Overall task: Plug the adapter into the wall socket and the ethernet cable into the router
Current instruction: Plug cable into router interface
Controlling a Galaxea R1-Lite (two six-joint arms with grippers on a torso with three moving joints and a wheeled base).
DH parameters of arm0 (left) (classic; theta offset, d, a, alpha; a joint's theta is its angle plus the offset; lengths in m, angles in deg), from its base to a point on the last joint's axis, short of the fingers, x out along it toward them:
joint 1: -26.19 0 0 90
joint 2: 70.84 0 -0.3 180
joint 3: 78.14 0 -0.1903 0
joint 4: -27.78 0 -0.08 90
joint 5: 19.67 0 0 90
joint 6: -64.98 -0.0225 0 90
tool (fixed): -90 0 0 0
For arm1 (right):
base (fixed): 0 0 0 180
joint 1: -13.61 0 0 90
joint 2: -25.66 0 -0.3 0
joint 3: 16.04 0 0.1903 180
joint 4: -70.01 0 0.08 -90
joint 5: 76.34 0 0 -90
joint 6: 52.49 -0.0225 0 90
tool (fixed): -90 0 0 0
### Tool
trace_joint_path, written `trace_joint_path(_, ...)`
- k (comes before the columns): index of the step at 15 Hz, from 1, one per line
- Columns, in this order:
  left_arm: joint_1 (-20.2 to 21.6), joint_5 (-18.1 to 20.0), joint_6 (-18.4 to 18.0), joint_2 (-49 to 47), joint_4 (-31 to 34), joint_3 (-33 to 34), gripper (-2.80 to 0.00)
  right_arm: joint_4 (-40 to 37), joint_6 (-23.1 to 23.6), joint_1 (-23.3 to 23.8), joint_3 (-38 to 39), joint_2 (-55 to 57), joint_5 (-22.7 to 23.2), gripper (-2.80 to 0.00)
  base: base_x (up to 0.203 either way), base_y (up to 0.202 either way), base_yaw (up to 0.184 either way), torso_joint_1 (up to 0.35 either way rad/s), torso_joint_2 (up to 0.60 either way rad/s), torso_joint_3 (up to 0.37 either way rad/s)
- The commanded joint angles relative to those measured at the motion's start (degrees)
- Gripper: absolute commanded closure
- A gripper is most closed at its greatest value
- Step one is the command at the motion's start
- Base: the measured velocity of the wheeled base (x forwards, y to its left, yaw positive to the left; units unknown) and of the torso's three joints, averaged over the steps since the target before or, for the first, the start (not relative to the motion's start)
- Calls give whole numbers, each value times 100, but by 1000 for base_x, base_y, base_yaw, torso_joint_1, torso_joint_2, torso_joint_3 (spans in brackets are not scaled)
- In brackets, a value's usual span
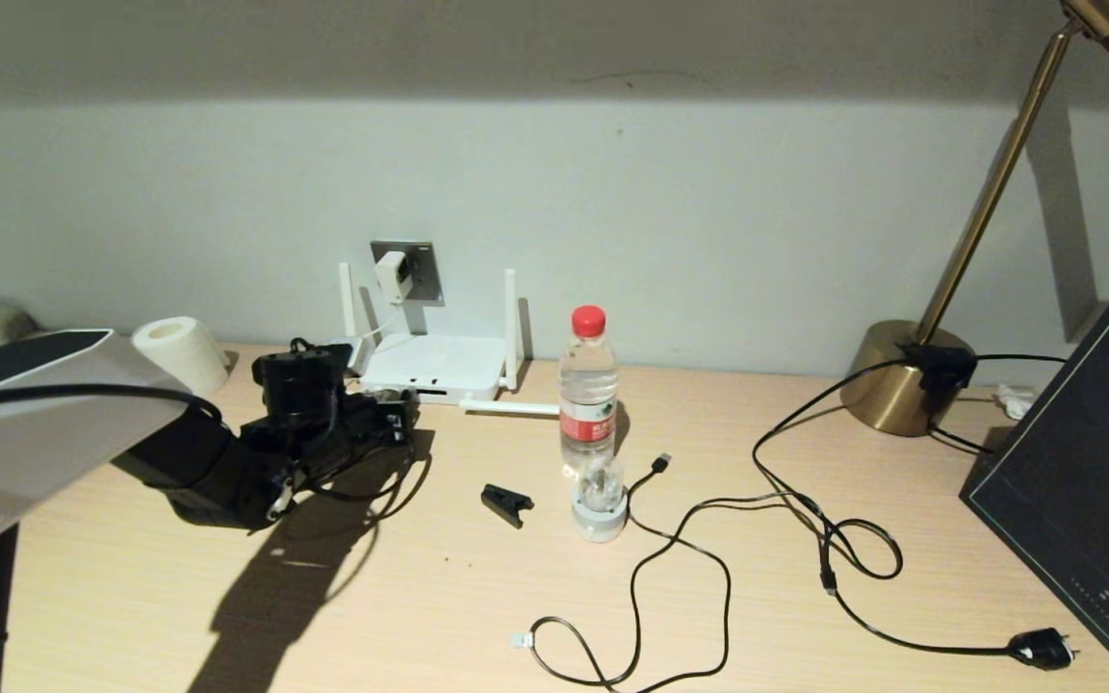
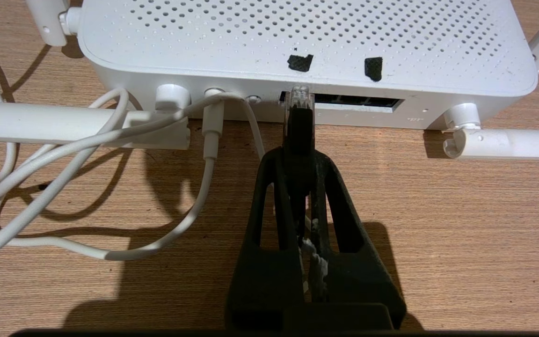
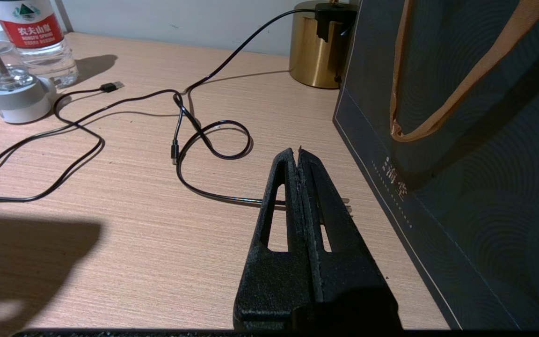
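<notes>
left pincer point(image 2: 298, 157) clamped on the ethernet cable point(image 2: 299, 117), its clear tip at the router point(image 2: 297, 42) ports.

The head camera looks down on the desk point(image 1: 477, 597), facing the wall; the left wrist camera sits close behind its jaws, facing the router point(image 2: 297, 42); the right wrist camera shares the bottle point(image 3: 31, 42).
</notes>
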Motion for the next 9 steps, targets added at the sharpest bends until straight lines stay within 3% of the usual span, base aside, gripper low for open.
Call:
trace_joint_path(1,1,1,7,10,-10,5,0,6,2,0,193,7,6,0,0,0,0,0,0,0)
trace_joint_path(9,1,1,1,36,-26,45,0,6,2,0,193,7,6,0,0,0,0,0,0,0)
